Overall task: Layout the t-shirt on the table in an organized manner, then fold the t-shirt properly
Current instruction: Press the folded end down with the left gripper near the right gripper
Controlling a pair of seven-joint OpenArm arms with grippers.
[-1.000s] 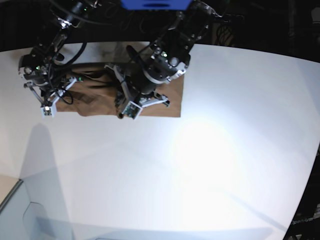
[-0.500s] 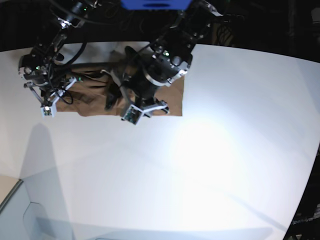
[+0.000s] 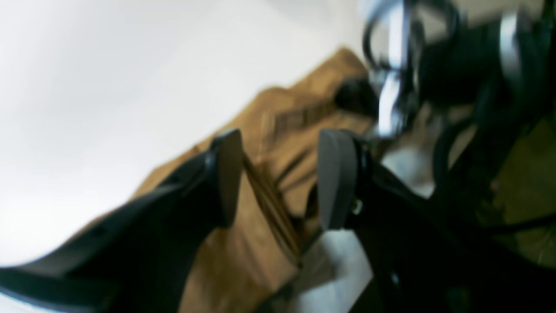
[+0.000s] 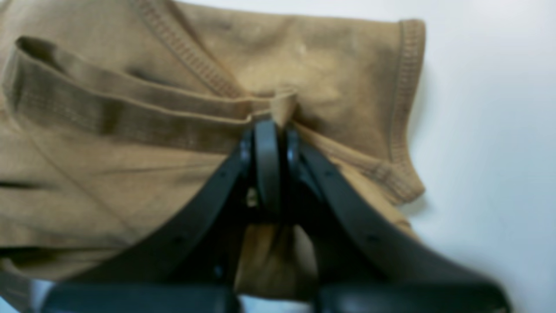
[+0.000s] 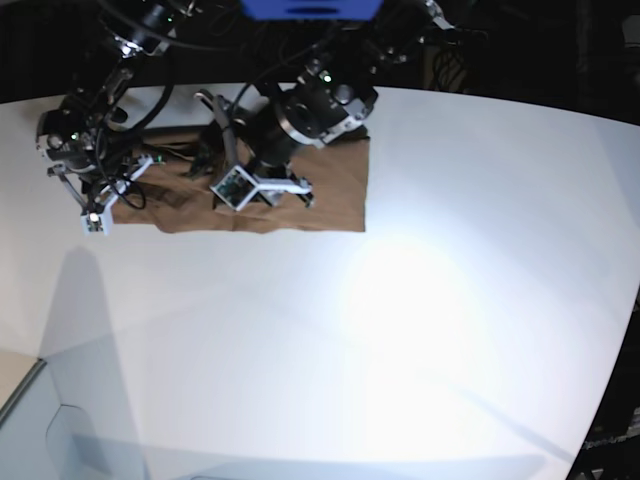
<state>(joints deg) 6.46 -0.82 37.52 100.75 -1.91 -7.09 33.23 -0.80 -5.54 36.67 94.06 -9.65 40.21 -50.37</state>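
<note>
Not much else going on around it, honestly. There's a blue panel (image 5: 312, 8) at the top edge of the base view with dark clutter and cables behind it, too murky to make out. Down in the lower left corner sits a pale translucent bin-like thing (image 5: 55, 430), next to a tan strip of floor (image 5: 12, 368).

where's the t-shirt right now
In the base view, the t-shirt lies rumpled along the table's back edge, from the left to about the middle, under both arms; the right pincer pinches its sleeve end.
</note>
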